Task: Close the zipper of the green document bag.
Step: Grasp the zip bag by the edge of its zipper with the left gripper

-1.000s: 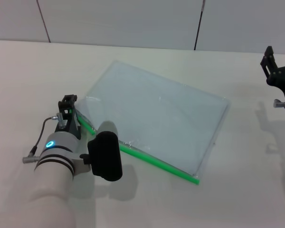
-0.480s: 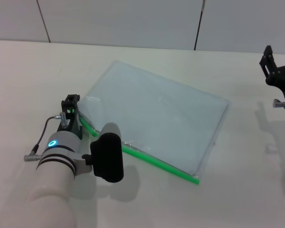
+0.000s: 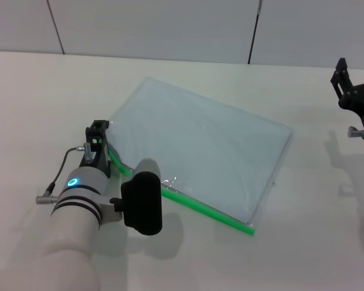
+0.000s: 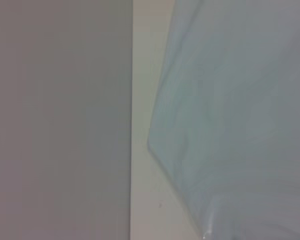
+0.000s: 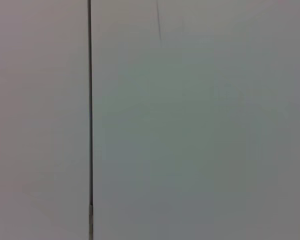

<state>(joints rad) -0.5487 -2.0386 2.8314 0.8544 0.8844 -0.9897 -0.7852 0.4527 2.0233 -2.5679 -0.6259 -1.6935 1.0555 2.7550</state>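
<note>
The green document bag (image 3: 200, 145) lies flat and slanted on the table, a pale translucent pouch; it also fills one side of the left wrist view (image 4: 235, 125). Its zipper (image 3: 194, 203) is the bright green strip along the bag's near long edge. My left gripper (image 3: 99, 138) is at the left end of that strip, part open, with a small green piece, the slider tab, showing between its fingers. My arm hides the strip just behind the gripper. My right gripper (image 3: 346, 82) hangs raised at the far right, away from the bag.
The cream table (image 3: 303, 242) spreads around the bag, with a grey panelled wall (image 3: 170, 30) behind its far edge. The right wrist view shows only that wall (image 5: 190, 125) and a vertical seam.
My left gripper has moved slightly to the right along the bag's near-left corner, and the green piece between its fingers moved with it. The right arm has stayed still.
</note>
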